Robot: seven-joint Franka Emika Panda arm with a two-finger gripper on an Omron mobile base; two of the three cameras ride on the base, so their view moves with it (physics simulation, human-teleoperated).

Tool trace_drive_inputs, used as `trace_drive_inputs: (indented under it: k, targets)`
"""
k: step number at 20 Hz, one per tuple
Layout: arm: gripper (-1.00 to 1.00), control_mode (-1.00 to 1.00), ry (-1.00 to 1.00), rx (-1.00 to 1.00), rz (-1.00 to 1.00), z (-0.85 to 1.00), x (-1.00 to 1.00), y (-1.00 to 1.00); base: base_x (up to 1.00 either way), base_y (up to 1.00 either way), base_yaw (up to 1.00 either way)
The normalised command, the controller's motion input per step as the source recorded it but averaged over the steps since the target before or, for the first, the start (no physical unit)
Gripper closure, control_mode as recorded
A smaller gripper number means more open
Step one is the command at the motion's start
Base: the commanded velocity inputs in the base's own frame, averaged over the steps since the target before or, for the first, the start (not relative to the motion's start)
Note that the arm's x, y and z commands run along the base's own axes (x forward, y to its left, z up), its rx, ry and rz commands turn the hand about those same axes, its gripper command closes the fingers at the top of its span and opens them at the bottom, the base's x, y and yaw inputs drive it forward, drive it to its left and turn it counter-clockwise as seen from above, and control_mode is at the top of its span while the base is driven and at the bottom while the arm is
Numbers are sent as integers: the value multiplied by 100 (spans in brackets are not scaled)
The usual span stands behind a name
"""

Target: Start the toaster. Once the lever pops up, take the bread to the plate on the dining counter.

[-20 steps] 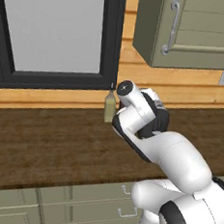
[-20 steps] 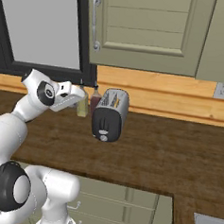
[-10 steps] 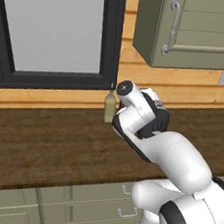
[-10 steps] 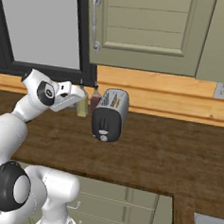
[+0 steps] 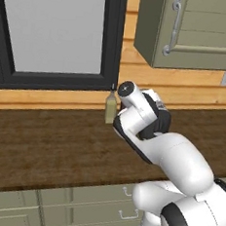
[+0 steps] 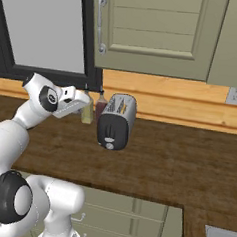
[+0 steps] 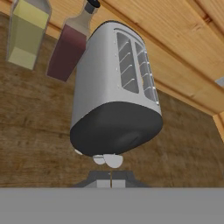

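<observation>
1. Against the wooden back wall of the wood-topped counter (image 6: 177, 160) stands the toaster (image 6: 115, 121), a silver box with a dark front end, near the counter's rear edge.
2. Just beside the toaster, on its left in the right base view, stand two bottles: a dark red bottle (image 6: 100, 108) next to it and a yellowish bottle (image 6: 87, 113) further left, both close to the wall.
3. From the hand view the toaster (image 7: 114, 92) fills the middle, its dark end towards the camera and its two top slots (image 7: 133, 61) showing wire guards; whether bread sits inside them cannot be told.
4. A pale rounded knob or lever (image 7: 109, 160) sticks out under the dark end, just above the gripper (image 7: 111, 177).
5. The gripper's two fingertips are pressed together with no gap, holding nothing, right at the toaster's dark end; whether they touch the pale knob cannot be told.
6. In the right base view the arm's hand (image 6: 71, 101) reaches from the left towards the bottles and toaster, partly in front of the yellowish bottle.
7. Above the counter hang a sage-green cabinet (image 6: 156, 33) with a metal handle and, to its left, a dark-framed window (image 5: 54, 31).
8. In the left base view the yellowish bottle (image 5: 110, 108) shows just left of the arm.
</observation>
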Motion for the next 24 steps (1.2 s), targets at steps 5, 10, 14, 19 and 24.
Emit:
trace_drive_inputs:
  k: [5,10,14,19,24]
  targets:
    - [100,-100,0,0,0,0,0,0,0,0,0]
    - [100,-100,0,0,0,0,0,0,0,0,0]
    - [100,-100,0,0,0,0,0,0,0,0,0]
    - [100,-100,0,0,0,0,0,0,0,0,0]
    - [100,-100,0,0,0,0,0,0,0,0,0]
